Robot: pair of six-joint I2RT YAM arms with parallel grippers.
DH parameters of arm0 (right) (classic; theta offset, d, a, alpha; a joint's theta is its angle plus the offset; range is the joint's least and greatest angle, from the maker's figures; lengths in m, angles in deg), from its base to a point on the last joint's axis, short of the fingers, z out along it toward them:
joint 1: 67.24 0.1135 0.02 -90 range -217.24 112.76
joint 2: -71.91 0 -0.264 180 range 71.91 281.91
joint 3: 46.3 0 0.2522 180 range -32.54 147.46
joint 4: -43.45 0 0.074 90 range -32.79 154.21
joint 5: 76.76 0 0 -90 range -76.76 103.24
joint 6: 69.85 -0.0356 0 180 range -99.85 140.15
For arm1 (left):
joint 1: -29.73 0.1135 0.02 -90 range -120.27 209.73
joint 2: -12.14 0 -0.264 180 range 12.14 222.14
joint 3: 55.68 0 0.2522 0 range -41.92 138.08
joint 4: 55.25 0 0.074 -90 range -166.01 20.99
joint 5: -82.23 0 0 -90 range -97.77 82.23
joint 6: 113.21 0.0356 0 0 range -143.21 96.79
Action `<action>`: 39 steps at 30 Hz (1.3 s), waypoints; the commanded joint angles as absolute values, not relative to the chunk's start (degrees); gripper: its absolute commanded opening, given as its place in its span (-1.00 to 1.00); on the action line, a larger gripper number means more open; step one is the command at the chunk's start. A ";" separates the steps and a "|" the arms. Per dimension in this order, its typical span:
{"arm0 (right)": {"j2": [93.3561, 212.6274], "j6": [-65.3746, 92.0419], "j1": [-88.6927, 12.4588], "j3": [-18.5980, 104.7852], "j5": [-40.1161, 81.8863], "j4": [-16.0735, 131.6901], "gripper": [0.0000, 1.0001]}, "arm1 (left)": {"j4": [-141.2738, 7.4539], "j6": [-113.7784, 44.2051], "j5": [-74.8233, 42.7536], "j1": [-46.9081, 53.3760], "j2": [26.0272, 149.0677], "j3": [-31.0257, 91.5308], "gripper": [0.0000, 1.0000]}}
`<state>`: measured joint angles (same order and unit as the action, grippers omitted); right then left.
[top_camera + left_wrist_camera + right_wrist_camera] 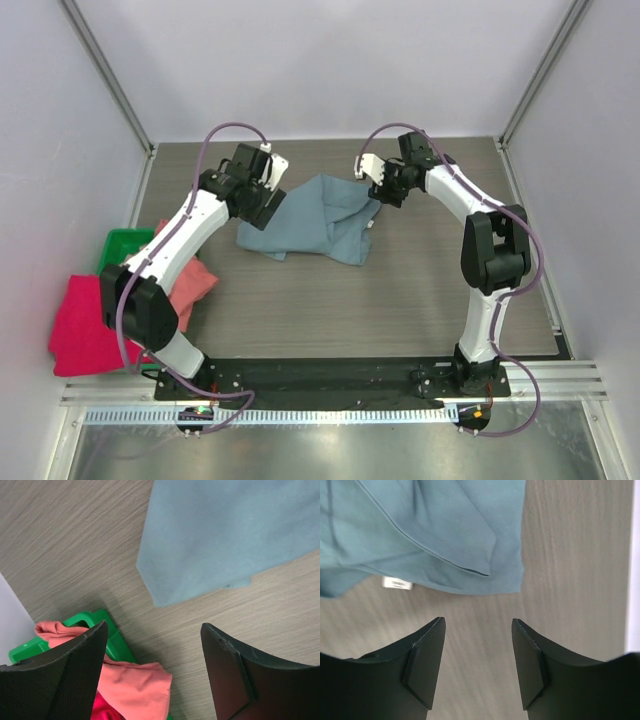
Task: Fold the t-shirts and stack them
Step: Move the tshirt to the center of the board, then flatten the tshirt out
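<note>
The slate-blue t-shirt (310,222) lies loosely bunched in the middle of the table's far half; it also shows in the left wrist view (225,535) and the right wrist view (420,530). My left gripper (268,207) is open and empty at the shirt's left edge, above bare table (154,630). My right gripper (385,192) is open and empty at the shirt's right upper edge, over bare table (478,625). The salmon-pink shirt (190,280) hangs out of the green bin and also shows in the left wrist view (135,682). The crimson-pink shirt (85,325) lies at the far left.
The green plastic bin (122,248) stands at the table's left edge and also shows in the left wrist view (105,625). White walls with metal frame posts close in the table. A white label (396,583) shows on the blue shirt's hem.
</note>
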<state>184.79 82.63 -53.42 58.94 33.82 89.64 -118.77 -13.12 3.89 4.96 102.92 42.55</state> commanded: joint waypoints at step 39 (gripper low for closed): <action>193.20 103.91 -52.22 67.21 42.51 91.93 -0.05 | -115.42 -10.02 7.61 10.75 105.66 46.59 0.54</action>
